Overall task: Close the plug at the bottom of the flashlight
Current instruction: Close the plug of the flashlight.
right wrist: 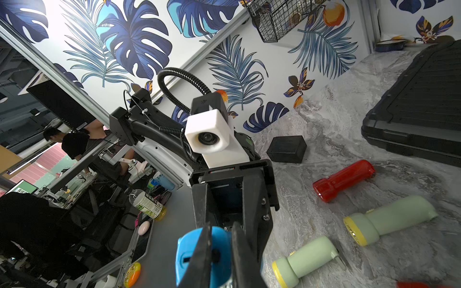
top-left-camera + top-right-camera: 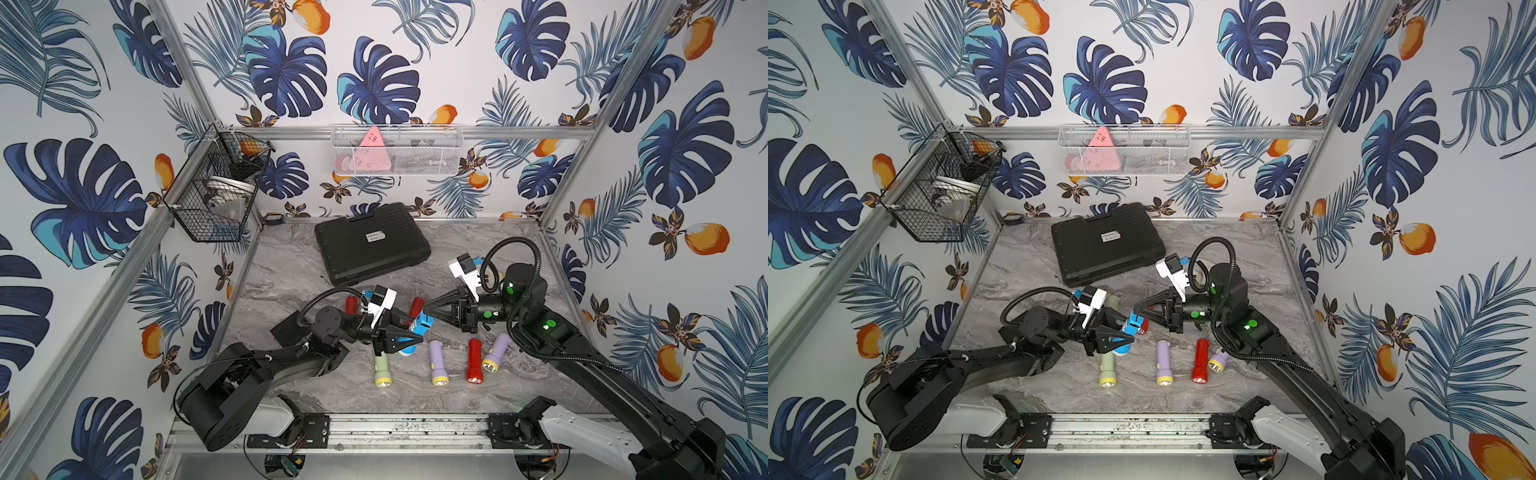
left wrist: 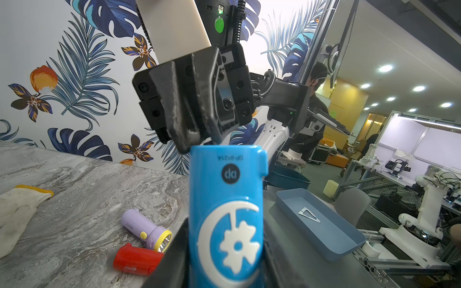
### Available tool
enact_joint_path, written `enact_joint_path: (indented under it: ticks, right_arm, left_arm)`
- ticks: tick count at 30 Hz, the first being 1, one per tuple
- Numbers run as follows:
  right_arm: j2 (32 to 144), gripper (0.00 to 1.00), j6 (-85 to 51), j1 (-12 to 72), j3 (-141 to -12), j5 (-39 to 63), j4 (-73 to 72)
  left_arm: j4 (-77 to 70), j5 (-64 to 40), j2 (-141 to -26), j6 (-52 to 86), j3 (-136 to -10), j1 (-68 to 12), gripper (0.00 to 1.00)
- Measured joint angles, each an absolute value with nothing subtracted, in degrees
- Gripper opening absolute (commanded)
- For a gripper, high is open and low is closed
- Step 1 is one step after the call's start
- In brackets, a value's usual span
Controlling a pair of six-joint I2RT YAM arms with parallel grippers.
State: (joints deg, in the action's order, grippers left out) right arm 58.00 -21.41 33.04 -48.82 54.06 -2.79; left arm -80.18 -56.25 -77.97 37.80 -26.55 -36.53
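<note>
Your left arm (image 2: 291, 361) is reaching in low from the front-left corner with its wrist turned toward the middle. The left jaws are clamping the blue flashlight (image 3: 225, 224) around its body and holding it up off the counter (image 2: 291, 266). The flashlight is tilting, with its bottom end pointing toward your right arm (image 2: 590, 357). That arm is stretching in from the front right, forearm roughly level, and meeting the flashlight nose to nose. The right jaws are drawn narrow against the bottom end, standing on either side of a small dark piece (image 1: 215, 254). Whether they are actually pinching it, you cannot tell.

Below the arms, a green flashlight (image 2: 381, 372), two purple ones (image 2: 437, 361) (image 2: 496, 353) and a red one (image 2: 473, 361) are lying on the grey marbled counter near its front. A closed black case (image 2: 370, 243) is sitting toward the back. A white mesh basket (image 2: 397, 151) is hanging on the back wall and a black wire basket (image 2: 220, 187) on the left wall. All three walls are papered with blue leaves and orange fruit.
</note>
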Motion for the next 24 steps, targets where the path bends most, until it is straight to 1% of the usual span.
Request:
enact_joint_path:
  ticks: [7, 15, 24]
  right_arm:
    - [58.63, 0.0, -21.43, 33.04, -48.73, 54.68, -4.4]
    - [59.55, 0.0, -20.23, 33.06, -50.52, 54.89, -2.81]
    - [60.95, 0.0, -15.4, 33.26, -55.13, 53.69, 4.93]
  left_arm:
    - [-79.66, -56.23, -77.45, 37.93, -26.61, -36.36, 0.0]
    - [-79.26, -55.75, -76.53, 37.95, -26.59, -36.12, 0.0]
    - [-79.02, -54.22, -75.53, 37.98, -25.58, -36.14, 0.0]
